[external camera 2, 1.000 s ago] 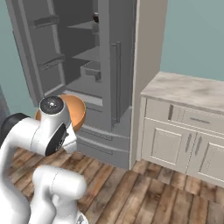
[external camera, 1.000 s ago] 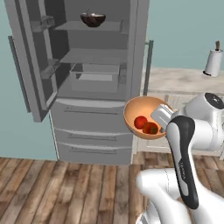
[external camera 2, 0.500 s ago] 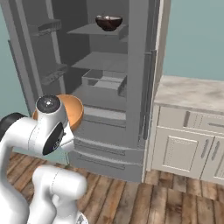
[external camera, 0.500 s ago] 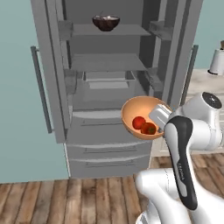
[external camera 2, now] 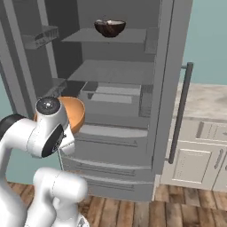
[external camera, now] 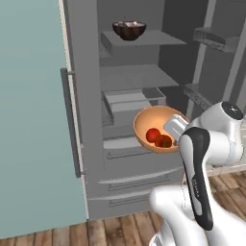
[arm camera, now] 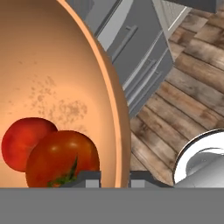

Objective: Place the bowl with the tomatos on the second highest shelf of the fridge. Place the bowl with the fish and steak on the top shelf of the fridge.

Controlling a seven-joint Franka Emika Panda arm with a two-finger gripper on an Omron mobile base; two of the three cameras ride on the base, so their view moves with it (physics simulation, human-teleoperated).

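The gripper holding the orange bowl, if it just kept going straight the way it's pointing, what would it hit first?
Probably the wooden floor beside the fridge's lower drawers. The gripper, shut on the rim of the bowl with the tomatos, points down there, though depth is hard to judge.

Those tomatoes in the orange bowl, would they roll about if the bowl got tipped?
Probably. The tomatoes are round and lie loose at the bottom of the orange bowl, which looks smooth inside. The hand grips only its rim, so a tilt seems possible.

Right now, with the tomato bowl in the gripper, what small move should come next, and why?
Probably lift the bowl with the tomatos: the gripper, shut on its rim, holds it below the second highest shelf, level with the clear drawer.
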